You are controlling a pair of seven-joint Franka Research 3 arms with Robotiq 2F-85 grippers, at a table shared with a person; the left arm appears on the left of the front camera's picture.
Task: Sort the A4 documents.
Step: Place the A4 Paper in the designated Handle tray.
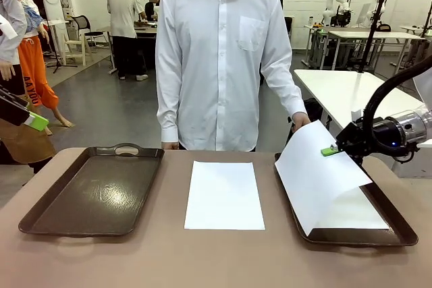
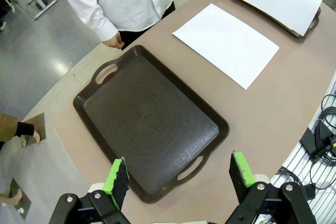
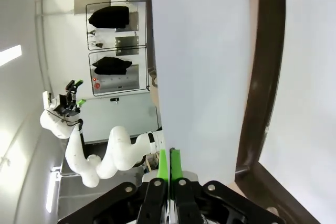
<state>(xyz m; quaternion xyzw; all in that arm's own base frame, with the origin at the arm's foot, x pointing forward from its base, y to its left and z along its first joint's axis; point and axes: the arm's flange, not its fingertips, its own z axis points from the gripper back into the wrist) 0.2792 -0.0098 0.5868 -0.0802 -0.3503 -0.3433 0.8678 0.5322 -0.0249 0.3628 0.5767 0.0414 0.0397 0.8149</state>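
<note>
Gripping the raised A4 sheet (image 1: pixel 314 173) at its edge, the right pincer (image 1: pixel 330 151) is clamped fully shut.

Thin white rectangular A4 paper sheets: three (sheet (image 1: pixel 224 195), sheet (image 1: pixel 317 173), sheet (image 1: pixel 358 214)). Dark brown rectangular handled trays: two (tray (image 1: pixel 94 193), tray (image 1: pixel 364 237)).

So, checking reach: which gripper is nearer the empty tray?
Left. The left gripper hangs open above the tray; the right gripper is across the table, shut on a sheet.
</note>
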